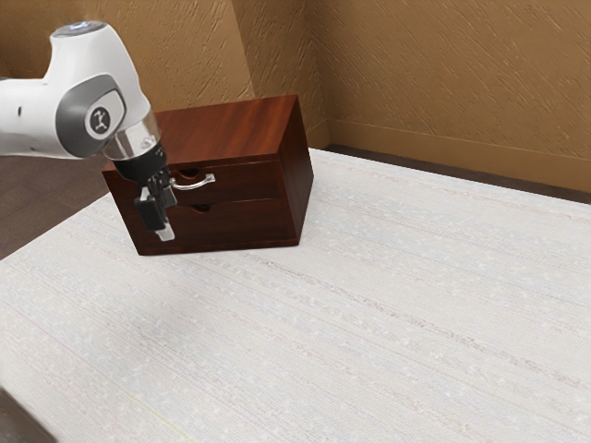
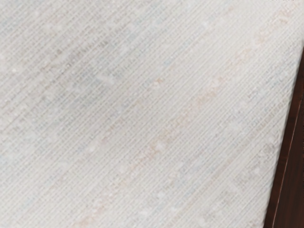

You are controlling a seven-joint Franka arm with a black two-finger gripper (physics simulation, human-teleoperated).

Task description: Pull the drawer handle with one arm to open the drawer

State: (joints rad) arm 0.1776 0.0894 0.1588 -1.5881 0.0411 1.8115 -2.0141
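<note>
The rounded white arm (image 1: pixel 37 115) bears a grey joint cap (image 1: pixel 92 118), a silvery wrist ring (image 1: pixel 135 141) and a black pincer (image 1: pixel 159 209).

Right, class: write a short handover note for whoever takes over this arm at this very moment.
The gripper points down in front of the wooden cabinet, at the exterior view's left of the metal handle on the top drawer; whether it holds the handle is unclear.
The top drawer looks shut, flush with the front.
Done: approach.
Left: grasp the handle, pull the drawer out over the table.
</note>
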